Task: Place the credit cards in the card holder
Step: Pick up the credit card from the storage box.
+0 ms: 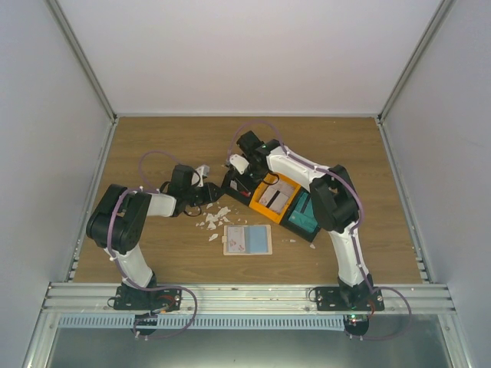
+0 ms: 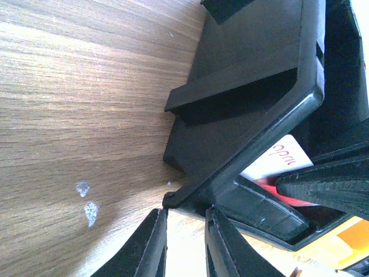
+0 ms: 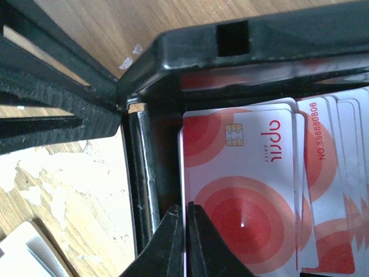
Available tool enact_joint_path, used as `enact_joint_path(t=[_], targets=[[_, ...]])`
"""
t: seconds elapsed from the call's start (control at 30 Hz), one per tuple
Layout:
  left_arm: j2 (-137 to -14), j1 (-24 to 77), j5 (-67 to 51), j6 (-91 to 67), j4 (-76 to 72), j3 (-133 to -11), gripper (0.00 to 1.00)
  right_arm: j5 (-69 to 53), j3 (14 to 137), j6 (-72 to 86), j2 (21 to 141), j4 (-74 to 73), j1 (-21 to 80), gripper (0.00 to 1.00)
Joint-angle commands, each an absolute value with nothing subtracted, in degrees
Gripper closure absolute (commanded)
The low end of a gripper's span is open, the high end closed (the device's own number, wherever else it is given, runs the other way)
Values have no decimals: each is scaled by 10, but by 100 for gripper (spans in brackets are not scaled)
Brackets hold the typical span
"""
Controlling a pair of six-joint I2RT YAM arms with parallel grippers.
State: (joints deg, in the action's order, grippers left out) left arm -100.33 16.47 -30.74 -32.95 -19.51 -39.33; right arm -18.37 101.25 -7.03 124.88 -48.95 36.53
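The card holder (image 1: 247,240) lies open and flat on the table, with cards showing in it. Several white cards with red circles (image 3: 242,190) lie stacked in the black bin of the three-bin tray (image 1: 261,205). My right gripper (image 1: 235,175) reaches into that bin. In the right wrist view it (image 3: 185,228) is shut on the left edge of the top card. My left gripper (image 1: 212,193) is open, its tips (image 2: 187,222) touching the outer corner of the tray (image 2: 248,75). A card (image 2: 277,164) shows over the rim there.
The orange bin (image 1: 270,198) holds pale cards and the teal bin (image 1: 304,216) holds teal ones. White scraps (image 1: 211,218) lie scattered between the tray and the holder, and two (image 2: 83,188) show near my left fingers. Grey walls enclose the table.
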Motion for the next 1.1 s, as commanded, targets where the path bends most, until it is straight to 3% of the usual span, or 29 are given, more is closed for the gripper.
enact_joint_path(t=[0.0, 0.3, 0.63, 0.8, 0.93, 1.07], targets=[[-1003, 169, -300, -323, -216, -403, 78, -170, 1026, -56, 1240, -484, 369, 99], [-954, 168, -303, -327, -216, -392, 74, -154, 1019, -4, 1155, -424, 355, 99], [-753, 171, -281, -340, -189, -355, 62, -225, 877, 132, 974, -317, 339, 100], [-647, 182, -307, -340, -199, -327, 48, -274, 749, 228, 855, -227, 333, 99], [-587, 193, -358, -332, -201, -315, 31, -297, 655, 297, 759, -158, 333, 100], [-552, 209, -407, -337, -205, -305, 21, -296, 549, 354, 659, -91, 333, 100]])
